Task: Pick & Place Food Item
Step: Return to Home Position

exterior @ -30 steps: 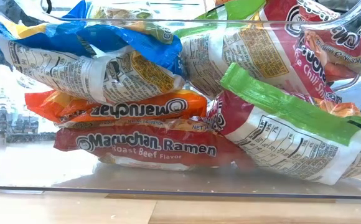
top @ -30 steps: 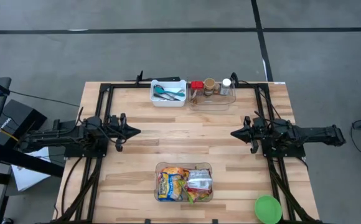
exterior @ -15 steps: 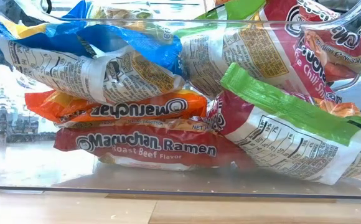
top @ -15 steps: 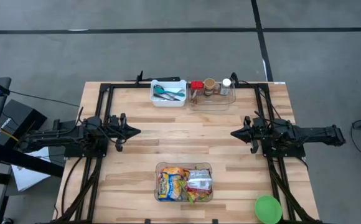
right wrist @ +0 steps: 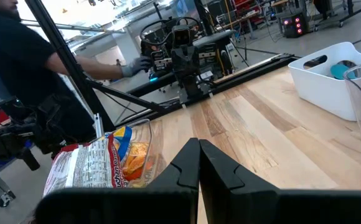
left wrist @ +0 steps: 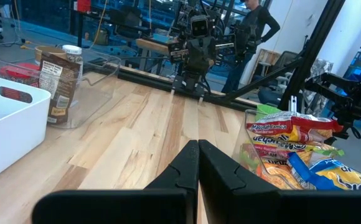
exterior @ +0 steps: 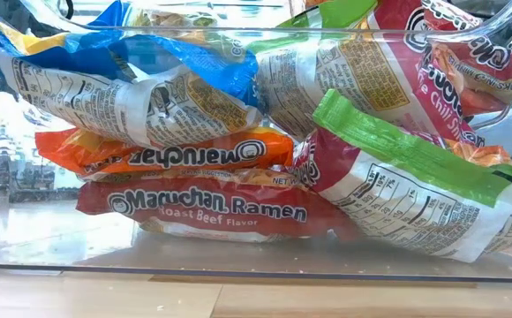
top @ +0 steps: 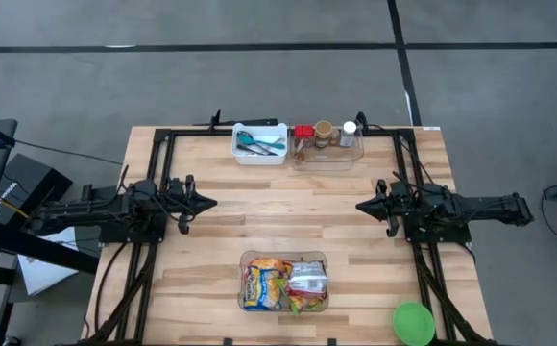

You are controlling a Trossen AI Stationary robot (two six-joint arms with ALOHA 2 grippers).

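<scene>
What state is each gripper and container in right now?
Left gripper: shut, empty, over the table's left side.
Right gripper: shut, empty, over the right side.
White bin: open-topped, holding spoons.
Clear tub: full of noodle packets.
Clear tray: holding upright jars.

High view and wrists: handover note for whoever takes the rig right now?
Left gripper: shut, empty, at the table's left side, pointing inward.
Right gripper: shut, empty, mirrored on the right.
White bin, far edge: spoons inside. Clear tray beside it holds jars. Ramen tub, near edge, full. Green disc, near right corner.
Done: spoons binned.
Left: no cutlery seen outside the bin; arms look parked, likely just confirm home.
</scene>
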